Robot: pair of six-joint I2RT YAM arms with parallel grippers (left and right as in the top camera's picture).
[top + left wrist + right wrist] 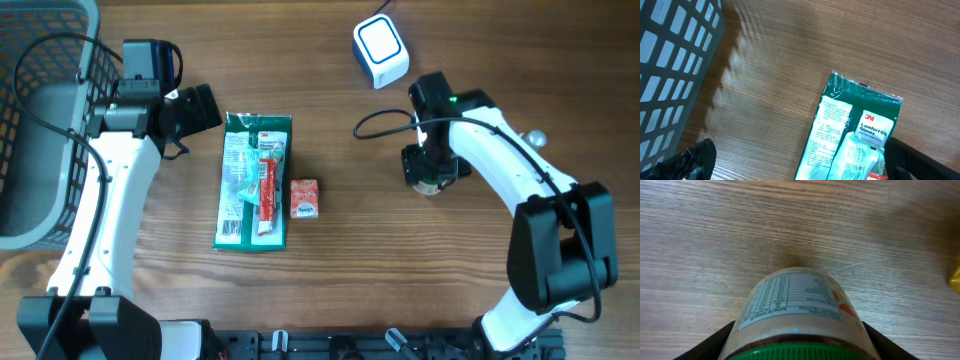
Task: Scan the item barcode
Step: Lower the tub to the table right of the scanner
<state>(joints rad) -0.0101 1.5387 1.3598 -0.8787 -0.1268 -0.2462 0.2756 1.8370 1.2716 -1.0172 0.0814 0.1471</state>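
Nearest us, mid-worktop (360, 260), there's the small orange box (304, 197) and, just beside it on the left, the green glove pack (255, 180) lying flat. Neither looks in play rn imo.

Off to the right, the right fingers (710, 345) are clamped on either side of the jar (795, 305), the green-lidded one, gripping from above just under the lid. That's the item afaict. A fine-print label panel faces the wrist cam, but we spot no barcode on that side. We can't tell if the jar's base sits on the wood or hangs just off it.

Further back on the left, the left fingers (692, 159) are spread wide w/ nothing between them. They hover over bare wood by the far end of the glove pack, and the grey basket (40, 120) is at the left edge.

Farthest back, a bit left of the jar, is the white scanner (380, 50).

So we reckon the grab is done and setting the jar down to regrip it is the step in hand. The next move needs the right fingers to open, then close on the jar again. Since we don't know where the code is, expect some rotating.
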